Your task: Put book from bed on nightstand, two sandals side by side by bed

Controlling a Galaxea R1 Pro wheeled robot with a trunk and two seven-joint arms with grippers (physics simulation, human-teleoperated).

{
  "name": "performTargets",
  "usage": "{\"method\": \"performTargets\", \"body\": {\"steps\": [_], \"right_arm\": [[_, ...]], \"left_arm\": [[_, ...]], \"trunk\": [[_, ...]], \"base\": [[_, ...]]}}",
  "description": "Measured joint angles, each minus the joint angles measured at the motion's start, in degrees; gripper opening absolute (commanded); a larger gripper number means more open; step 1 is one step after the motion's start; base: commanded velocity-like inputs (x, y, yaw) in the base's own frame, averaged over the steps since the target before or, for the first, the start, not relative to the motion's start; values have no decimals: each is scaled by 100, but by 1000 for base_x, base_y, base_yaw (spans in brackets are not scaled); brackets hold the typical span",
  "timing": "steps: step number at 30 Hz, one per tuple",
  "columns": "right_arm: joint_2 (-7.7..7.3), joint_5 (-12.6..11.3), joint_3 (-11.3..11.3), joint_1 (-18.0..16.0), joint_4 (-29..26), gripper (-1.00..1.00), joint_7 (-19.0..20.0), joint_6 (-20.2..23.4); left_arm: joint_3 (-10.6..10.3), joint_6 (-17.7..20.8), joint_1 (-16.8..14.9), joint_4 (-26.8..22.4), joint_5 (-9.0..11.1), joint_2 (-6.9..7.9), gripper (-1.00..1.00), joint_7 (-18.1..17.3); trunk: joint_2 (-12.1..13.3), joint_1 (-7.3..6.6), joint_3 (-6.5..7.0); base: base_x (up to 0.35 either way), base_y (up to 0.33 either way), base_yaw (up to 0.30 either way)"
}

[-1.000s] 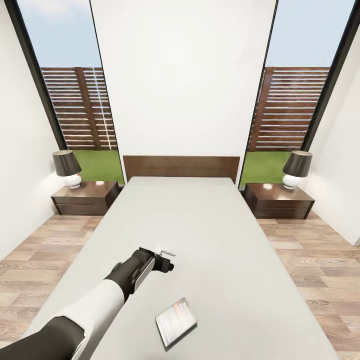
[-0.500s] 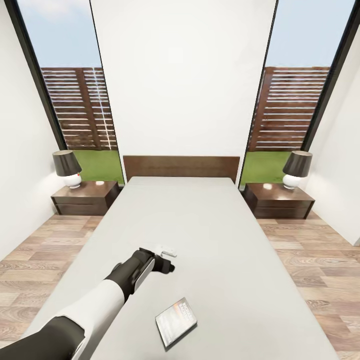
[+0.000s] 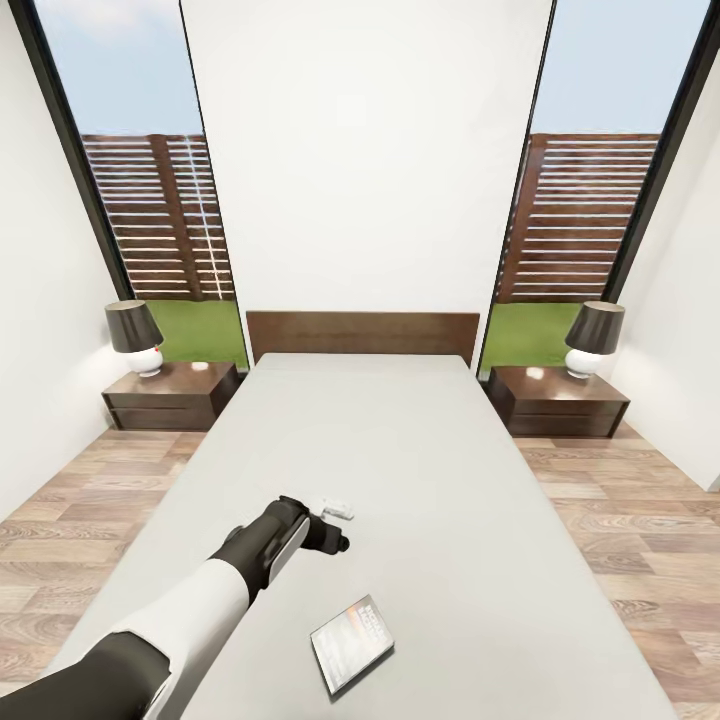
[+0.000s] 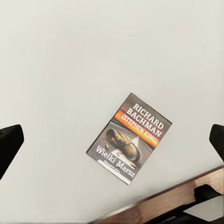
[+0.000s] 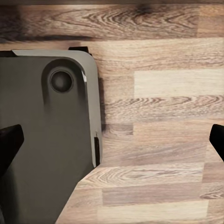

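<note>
While the wrist view reads the book's cover, the left gripper hangs spread above the bed, book at 5 o'clock.

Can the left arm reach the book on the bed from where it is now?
Probably yes. The left gripper hangs open above the bed, the book lies flat nearby, and nothing lies between them.

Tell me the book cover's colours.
Dark book with an orange band and white lettering; clearest in the left wrist view.
</note>
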Motion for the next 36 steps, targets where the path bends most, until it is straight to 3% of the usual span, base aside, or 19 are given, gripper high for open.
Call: {"method": "performTargets", "body": {"steps": [13, 32, 36], "right_arm": [[33, 1, 2, 0, 0, 100, 0, 0], [37, 0, -2, 0, 0, 100, 2, 0], [37, 1, -2, 3, 0, 100, 3, 0]], "left_arm": [[12, 47, 1, -55, 132, 20, 100, -36], [37, -100, 8, -70, 153, 40, 100, -51], [37, -201, 8, -74, 153, 41, 100, -52]], "trunk": [[0, 0, 0], [0, 0, 0], [-159, 88, -72]], "base": [[0, 0, 0], [0, 0, 0], [0, 0, 0]]}}
